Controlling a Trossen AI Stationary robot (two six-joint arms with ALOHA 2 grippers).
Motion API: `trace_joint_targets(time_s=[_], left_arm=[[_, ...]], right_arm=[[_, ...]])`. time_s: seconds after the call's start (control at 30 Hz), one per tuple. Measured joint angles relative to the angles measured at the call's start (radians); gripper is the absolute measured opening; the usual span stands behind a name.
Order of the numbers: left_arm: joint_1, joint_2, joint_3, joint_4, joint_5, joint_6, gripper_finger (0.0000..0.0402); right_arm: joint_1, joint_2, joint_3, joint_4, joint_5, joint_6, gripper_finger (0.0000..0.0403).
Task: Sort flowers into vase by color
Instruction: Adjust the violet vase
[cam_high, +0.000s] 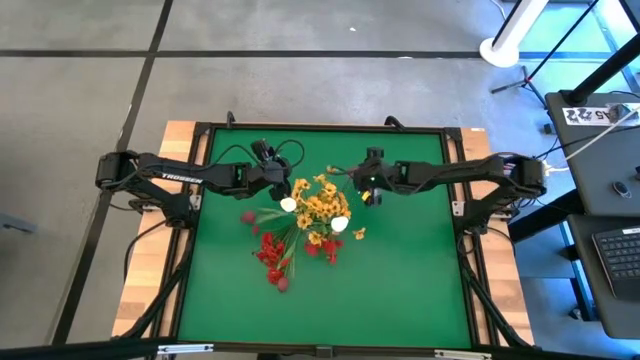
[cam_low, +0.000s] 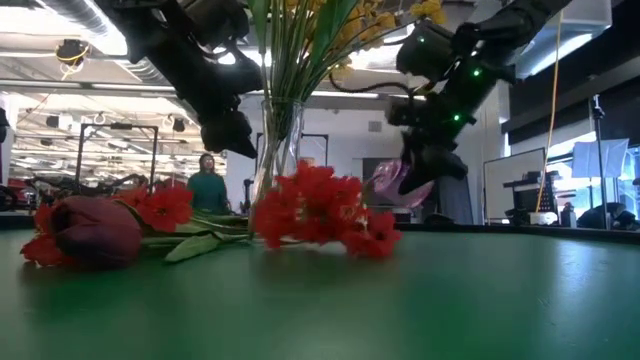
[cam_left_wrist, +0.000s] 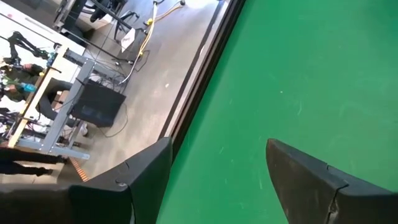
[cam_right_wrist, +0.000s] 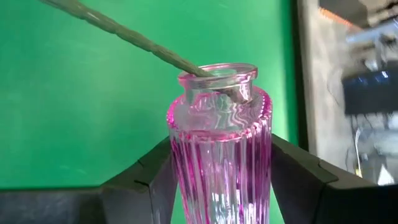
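High view gives us the green table (cam_high: 400, 280) with a clear glass vase (cam_low: 280, 135) near its middle, filled with yellow flowers (cam_high: 322, 208). We take that clear vase as our landmark. White tulip buds (cam_high: 289, 204) show among the yellow blossoms, one on the left arm's side of the vase and one on the right arm's side.

Red flowers (cam_high: 272, 252) lie flat on the mat just beside the vase, on the side nearer the front edge of the table. In the low view we see these red clusters (cam_low: 320, 212) resting at the foot of the vase, and a dark maroon bud (cam_low: 95, 230) lying on the mat farther out from it.

The left gripper (cam_high: 272, 176) hangs just beside the vase on the left arm's side, above the mat. In its wrist view we see its fingers (cam_left_wrist: 311, 180) spread apart with only green mat between them.

The right gripper (cam_high: 368, 190) sits on the opposite side of the clear vase, near it. In its wrist view we see it clamped on a ribbed pink glass vase (cam_right_wrist: 221, 149), a dark finger against each side, with one thin stem (cam_right_wrist: 124, 34) leaning out of the pink vase's mouth.
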Motion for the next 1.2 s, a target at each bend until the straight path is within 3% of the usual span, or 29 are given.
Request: trace_joint_targets(time_s=[0.7,1.0,1.2], left_arm=[[0.0,0.0,0.0,-0.004,-0.001,-0.001,0.0256],[0.0,-0.003,0.0,-0.004,-0.058,0.002,0.0256],[0.0,-0.072,0.0,0.0,-0.076,0.001,0.0256]], right_arm=[[-0.2,-0.363,0.002,-0.244,-0.002,0.163,0.0204],[-0.221,-0.447,0.002,-0.288,0.003,0.237,0.0204],[-0.221,-0.471,0.002,-0.284,-0.04,0.312,0.0204]])
